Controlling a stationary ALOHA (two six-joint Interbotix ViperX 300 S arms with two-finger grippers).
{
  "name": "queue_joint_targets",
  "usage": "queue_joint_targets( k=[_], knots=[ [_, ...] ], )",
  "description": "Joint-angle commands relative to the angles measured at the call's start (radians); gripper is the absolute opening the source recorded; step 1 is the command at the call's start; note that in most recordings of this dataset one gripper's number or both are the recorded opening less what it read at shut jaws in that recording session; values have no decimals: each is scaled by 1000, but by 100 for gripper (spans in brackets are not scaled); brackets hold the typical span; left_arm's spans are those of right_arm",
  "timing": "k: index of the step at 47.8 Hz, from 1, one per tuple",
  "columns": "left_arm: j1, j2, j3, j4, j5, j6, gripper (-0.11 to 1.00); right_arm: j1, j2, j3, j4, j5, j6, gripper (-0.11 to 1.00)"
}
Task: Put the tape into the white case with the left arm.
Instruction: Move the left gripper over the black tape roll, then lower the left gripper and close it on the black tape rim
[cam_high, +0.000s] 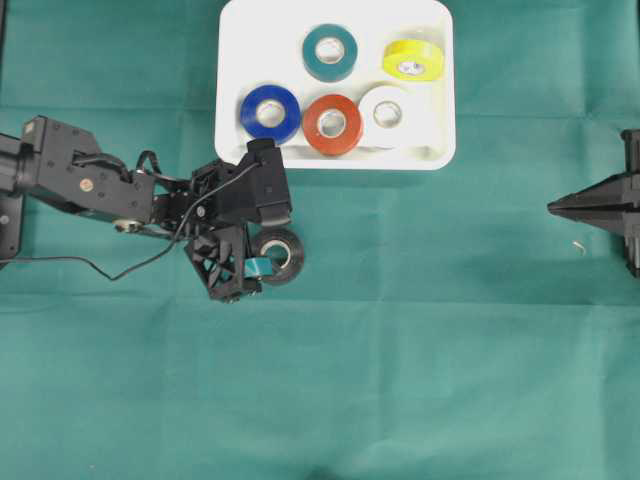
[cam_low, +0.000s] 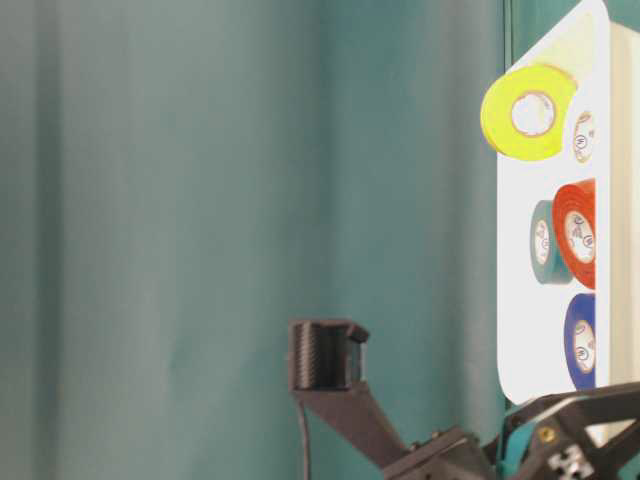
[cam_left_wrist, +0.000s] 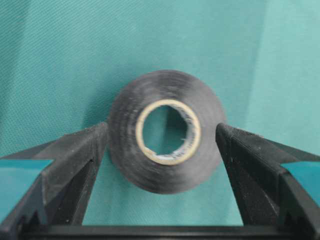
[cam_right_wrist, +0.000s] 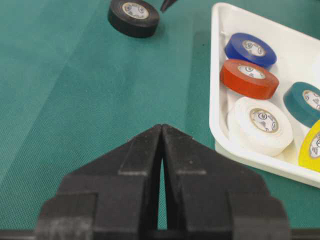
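Note:
A black tape roll (cam_high: 281, 254) lies flat on the green cloth just below the white case (cam_high: 335, 162). My left gripper (cam_high: 262, 255) is open, reaching down around the roll. In the left wrist view the black roll (cam_left_wrist: 125, 150) sits between the two fingertips (cam_left_wrist: 95, 145), which stand close against its left and right sides at its widest part. From the right wrist view the same roll (cam_right_wrist: 134, 20) rests on the cloth with one fingertip (cam_right_wrist: 167, 4) beside it. My right gripper (cam_right_wrist: 161, 127) is shut and empty, parked at the right edge (cam_high: 553, 207).
Inside the white case (cam_right_wrist: 215, 100) lie a blue roll (cam_high: 269, 113), a red roll (cam_high: 332, 124), a white roll (cam_high: 388, 114), a teal roll (cam_high: 330, 52) and a yellow roll (cam_high: 414, 59). A loose black cable (cam_high: 110, 272) trails from the left arm.

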Motion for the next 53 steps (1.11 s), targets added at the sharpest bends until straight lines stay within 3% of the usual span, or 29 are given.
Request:
queue_joint_targets(
  k=[1, 26, 39, 53],
  knots=[
    [6, 11, -31, 3, -3, 3, 92, -2, 8, 15, -9, -9, 0, -9],
    [21, 117, -66, 5, 2, 6, 92, 0, 9, 15, -8, -9, 0, -9],
    [25, 25, -67, 5, 46, 127, 91, 0, 9, 15, -9, -9, 0, -9],
    [49, 97, -66, 5, 46, 140, 91, 0, 9, 15, -8, -9, 0, -9]
  ],
)
